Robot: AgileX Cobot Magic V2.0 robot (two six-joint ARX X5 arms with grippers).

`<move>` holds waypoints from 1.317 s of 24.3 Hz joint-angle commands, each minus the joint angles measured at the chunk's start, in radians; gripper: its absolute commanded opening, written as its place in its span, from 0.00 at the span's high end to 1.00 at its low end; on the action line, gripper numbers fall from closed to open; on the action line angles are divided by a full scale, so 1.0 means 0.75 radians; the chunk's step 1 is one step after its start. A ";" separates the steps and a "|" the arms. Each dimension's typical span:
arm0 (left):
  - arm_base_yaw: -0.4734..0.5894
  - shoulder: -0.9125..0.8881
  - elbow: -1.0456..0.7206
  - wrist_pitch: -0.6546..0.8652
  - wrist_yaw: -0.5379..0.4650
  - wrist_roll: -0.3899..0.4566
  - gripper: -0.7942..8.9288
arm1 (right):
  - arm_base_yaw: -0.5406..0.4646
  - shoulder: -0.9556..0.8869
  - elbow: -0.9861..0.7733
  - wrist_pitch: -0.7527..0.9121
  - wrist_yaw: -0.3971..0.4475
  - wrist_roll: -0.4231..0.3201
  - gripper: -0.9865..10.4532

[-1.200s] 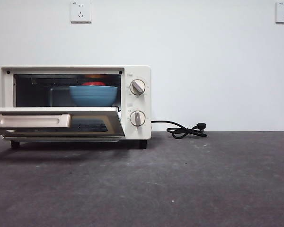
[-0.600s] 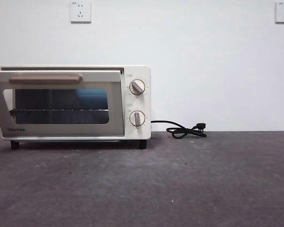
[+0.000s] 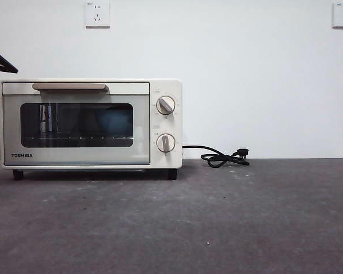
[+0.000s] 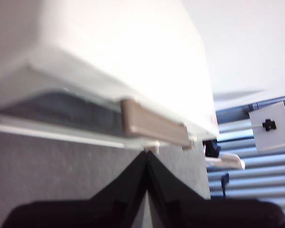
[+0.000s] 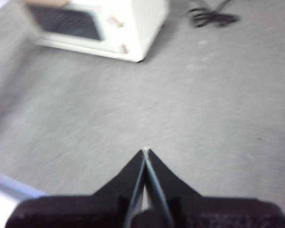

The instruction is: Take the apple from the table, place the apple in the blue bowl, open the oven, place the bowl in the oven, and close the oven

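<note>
The cream-white oven [image 3: 91, 123] stands at the table's back left with its dark glass door shut and its tan handle [image 3: 68, 87] at the top. Through the glass the blue bowl [image 3: 116, 121] shows dimly inside. The apple is hidden. My left gripper [image 4: 146, 154] is shut on nothing, its tip just off the oven's handle [image 4: 154, 124]; in the front view it is the black tip [image 3: 0, 61] above the oven's left corner. Over the bare table [image 5: 133, 104], well away from the oven [image 5: 104, 23], my right gripper [image 5: 146, 151] hangs shut and empty.
The oven's black cord and plug [image 3: 224, 157] lie coiled on the table [image 3: 217, 217] to the right of the oven, by the white wall. Two knobs [image 3: 166, 105] sit on the oven's right panel.
The oven door swung up from partly open to fully shut, and the bowl now shows only through the glass. A black gripper tip has come into the front view's upper left.
</note>
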 commanded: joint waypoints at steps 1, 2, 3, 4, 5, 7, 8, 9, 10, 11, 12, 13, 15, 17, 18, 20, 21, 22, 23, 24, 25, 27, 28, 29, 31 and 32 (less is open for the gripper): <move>-0.026 -0.042 -0.008 -0.090 0.008 0.125 0.93 | 0.002 0.001 -0.014 0.008 0.079 0.065 0.91; -0.036 -0.056 -0.008 -0.126 0.003 0.166 0.93 | 0.002 0.002 -0.014 0.010 0.104 0.066 0.91; -0.049 -0.074 -0.008 -0.167 -0.008 0.212 0.93 | 0.002 0.003 -0.014 0.008 0.132 0.072 0.91; -0.063 -0.096 -0.008 -0.210 -0.027 0.259 0.93 | 0.002 0.003 -0.014 0.002 0.155 0.084 0.91; -0.078 -0.117 -0.008 -0.248 -0.054 0.295 0.93 | 0.002 0.003 -0.014 -0.004 0.172 0.099 0.91; -0.111 -0.170 -0.008 -0.336 -0.135 0.376 0.93 | 0.002 0.003 -0.014 -0.007 0.185 0.119 0.91; -0.129 -0.195 -0.008 -0.374 -0.174 0.415 0.93 | 0.002 0.003 -0.014 -0.007 0.185 0.121 0.91; -0.154 -0.228 -0.008 -0.418 -0.224 0.459 0.93 | 0.002 0.003 -0.014 -0.007 0.185 0.120 0.91; -0.185 -0.260 -0.008 -0.456 -0.281 0.499 0.93 | 0.002 0.003 -0.014 -0.010 0.185 0.120 0.91; -0.215 -0.288 -0.008 -0.482 -0.326 0.527 0.93 | 0.002 0.003 -0.014 -0.011 0.185 0.120 0.91; -0.252 -0.322 -0.008 -0.510 -0.374 0.555 0.93 | 0.002 0.003 -0.014 -0.012 0.185 0.120 0.91; -0.290 -0.354 -0.008 -0.529 -0.416 0.575 0.93 | 0.002 0.003 -0.014 -0.012 0.185 0.120 0.91; -0.362 -0.414 -0.008 -0.552 -0.469 0.603 0.93 | 0.002 0.003 -0.014 -0.012 0.185 0.120 0.91; -0.435 -0.473 -0.008 -0.559 -0.517 0.607 0.92 | 0.002 0.003 -0.014 -0.012 0.185 0.120 0.91; -0.477 -0.508 -0.008 -0.557 -0.545 0.606 0.92 | 0.002 0.003 -0.014 -0.013 0.185 0.120 0.91; -0.554 -0.572 -0.008 -0.550 -0.618 0.602 0.92 | 0.002 0.003 -0.014 -0.013 0.185 0.120 0.91; -0.598 -0.608 -0.008 -0.546 -0.675 0.602 0.92 | 0.002 0.003 -0.014 -0.014 0.185 0.120 0.91; -0.640 -0.645 -0.008 -0.544 -0.748 0.602 0.92 | 0.002 0.003 -0.014 -0.016 0.185 0.120 0.91; -0.676 -0.675 -0.008 -0.542 -0.820 0.602 0.92 | 0.002 0.003 -0.014 -0.019 0.185 0.120 0.91; -0.722 -0.716 -0.008 -0.542 -0.917 0.596 0.92 | 0.002 0.003 -0.014 -0.025 0.185 0.120 0.91; -0.754 -0.746 -0.008 -0.543 -0.981 0.596 0.92 | 0.002 0.003 -0.014 -0.032 0.185 0.120 0.91; -0.818 -0.806 -0.008 -0.546 -1.077 0.597 0.92 | 0.002 0.003 -0.014 -0.042 0.185 0.120 0.91; -0.846 -0.838 -0.008 -0.546 -1.105 0.597 0.92 | 0.002 0.003 -0.014 -0.043 0.185 0.120 0.91; -0.867 -0.862 -0.008 -0.549 -1.114 0.597 0.92 | 0.002 0.003 -0.014 -0.042 0.185 0.120 0.91; -0.900 -0.915 -0.007 -0.567 -1.103 0.596 0.92 | 0.002 0.003 -0.014 -0.042 0.185 0.120 0.91; -0.910 -0.932 -0.007 -0.569 -1.102 0.596 0.92 | 0.002 0.003 -0.014 -0.042 0.185 0.120 0.91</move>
